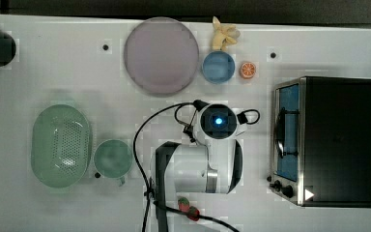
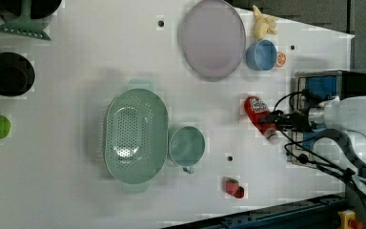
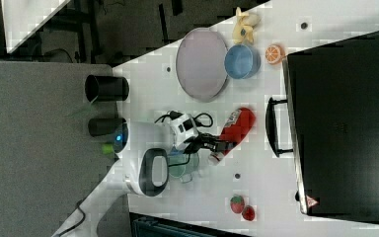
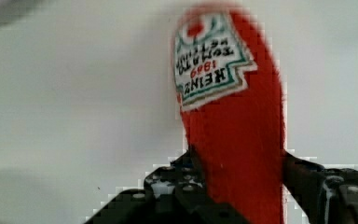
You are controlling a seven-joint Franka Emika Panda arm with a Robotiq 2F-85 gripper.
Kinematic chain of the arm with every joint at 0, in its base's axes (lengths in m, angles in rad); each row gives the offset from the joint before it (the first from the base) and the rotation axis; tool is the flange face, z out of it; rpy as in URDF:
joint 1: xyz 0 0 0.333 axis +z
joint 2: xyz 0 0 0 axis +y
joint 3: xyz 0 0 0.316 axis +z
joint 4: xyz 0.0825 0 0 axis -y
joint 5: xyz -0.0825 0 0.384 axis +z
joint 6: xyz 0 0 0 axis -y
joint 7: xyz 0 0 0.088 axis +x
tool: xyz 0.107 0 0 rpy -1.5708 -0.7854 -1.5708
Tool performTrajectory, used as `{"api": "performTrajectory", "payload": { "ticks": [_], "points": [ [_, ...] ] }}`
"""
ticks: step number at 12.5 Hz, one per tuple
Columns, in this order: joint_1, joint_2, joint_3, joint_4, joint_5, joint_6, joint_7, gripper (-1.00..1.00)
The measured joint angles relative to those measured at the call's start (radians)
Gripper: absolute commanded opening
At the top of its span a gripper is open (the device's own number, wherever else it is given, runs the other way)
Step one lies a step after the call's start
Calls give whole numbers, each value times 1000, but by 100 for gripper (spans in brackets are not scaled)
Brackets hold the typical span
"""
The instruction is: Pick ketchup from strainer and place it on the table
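Pinching the ketchup bottle [image 2: 258, 111] near its capped end, the gripper [image 2: 277, 119] carries it clear of the strainer [image 2: 135, 134], which sits empty well apart toward the left end of the table [image 2: 76, 71]. By my reading the placing step is in hand: the bottle hangs tilted over bare tabletop beside the toaster oven [image 3: 343, 123], and next it needs lowering until it rests, then release. A green cup [image 2: 187, 146] touches the strainer's rim. The lilac plate [image 2: 212, 38], blue bowl [image 2: 261, 55], orange half [image 2: 280, 59] and banana [image 2: 263, 22] line the far edge, strawberries [image 2: 234, 187] the near; none blocks the drop.
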Motion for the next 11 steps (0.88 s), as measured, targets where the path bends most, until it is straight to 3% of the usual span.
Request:
{"api": "performTrajectory", "payload": {
  "ticks": [4, 8, 11],
  "points": [
    [-3, 72, 10, 4, 2, 52, 0, 99],
    [-4, 19, 13, 31, 4, -14, 15, 100],
    [-6, -52, 17, 191, 2, -267, 118, 100]
  ]
}}
